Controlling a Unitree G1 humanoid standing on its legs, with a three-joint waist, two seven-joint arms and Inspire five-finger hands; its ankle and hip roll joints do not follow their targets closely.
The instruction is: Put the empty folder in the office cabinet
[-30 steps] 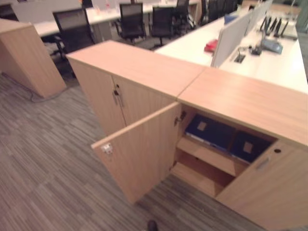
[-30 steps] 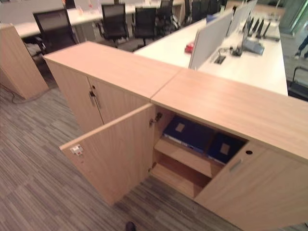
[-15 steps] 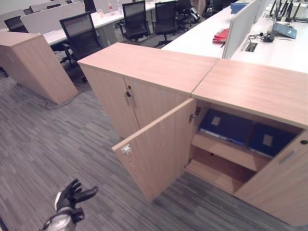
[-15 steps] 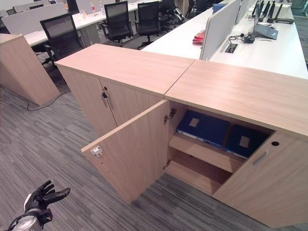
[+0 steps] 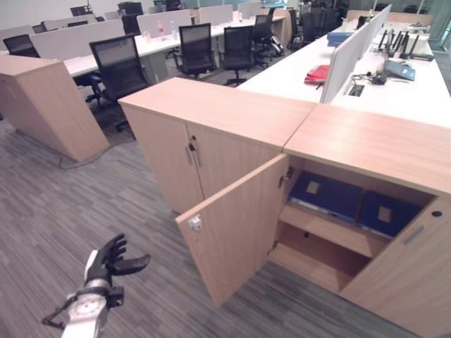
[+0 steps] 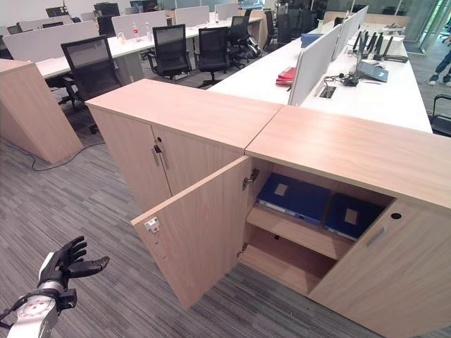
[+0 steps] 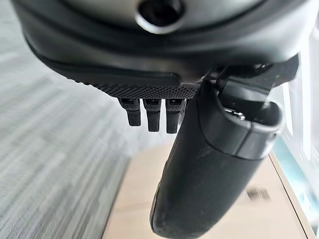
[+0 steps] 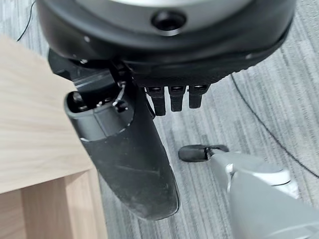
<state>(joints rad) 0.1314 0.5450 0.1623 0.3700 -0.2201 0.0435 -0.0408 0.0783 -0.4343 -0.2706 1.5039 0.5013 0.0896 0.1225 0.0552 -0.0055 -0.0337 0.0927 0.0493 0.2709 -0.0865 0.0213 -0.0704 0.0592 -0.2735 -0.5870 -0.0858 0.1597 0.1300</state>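
Left hand (image 5: 107,263) risen, fingers spread, empty | right hand (image 8: 149,149) relaxed, empty | cabinet door (image 6: 201,236) open

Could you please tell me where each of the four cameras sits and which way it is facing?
Left eye view: on the head, looking down at the office cabinet, its door open; left hand at lower left.
Right eye view: beside it, same scene; both share the blue folders on the upper shelf.
Left wrist view: on the left wrist, along its hand toward wood and carpet.
Right wrist view: on the right wrist, along the right hand, over carpet.
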